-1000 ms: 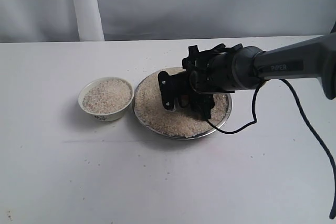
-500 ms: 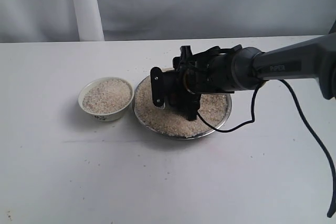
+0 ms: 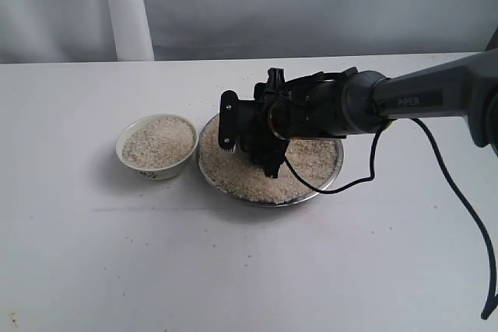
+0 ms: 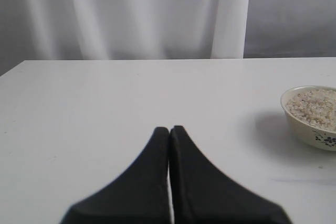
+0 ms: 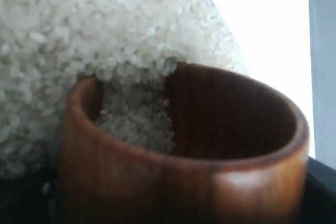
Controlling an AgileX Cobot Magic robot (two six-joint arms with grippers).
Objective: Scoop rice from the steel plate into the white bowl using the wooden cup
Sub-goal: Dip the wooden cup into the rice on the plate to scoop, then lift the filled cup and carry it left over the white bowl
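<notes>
The steel plate (image 3: 320, 185) holds a wide bed of rice (image 3: 233, 175). My right gripper (image 3: 250, 145) hangs low over the plate's left half, shut on the wooden cup (image 5: 210, 182). The reddish-brown cup is tipped with its mouth pushed into the rice heap (image 5: 79, 35), and some grains (image 5: 136, 124) lie inside it. The white bowl (image 3: 159, 169) stands just left of the plate, filled with rice nearly to its rim. My left gripper (image 4: 169, 129) is shut and empty above bare table, with the white bowl (image 4: 310, 132) off to one side of it.
A black cable (image 3: 366, 180) loops from the right arm down beside the plate's right rim. A white post (image 3: 128, 9) and a grey curtain stand behind the table's far edge. A few loose grains dot the white table (image 3: 249, 270) near the front.
My right gripper has slid left across the plate with the cup, from the plate's middle towards its bowl-side rim. The left gripper and the bowl have not moved.
</notes>
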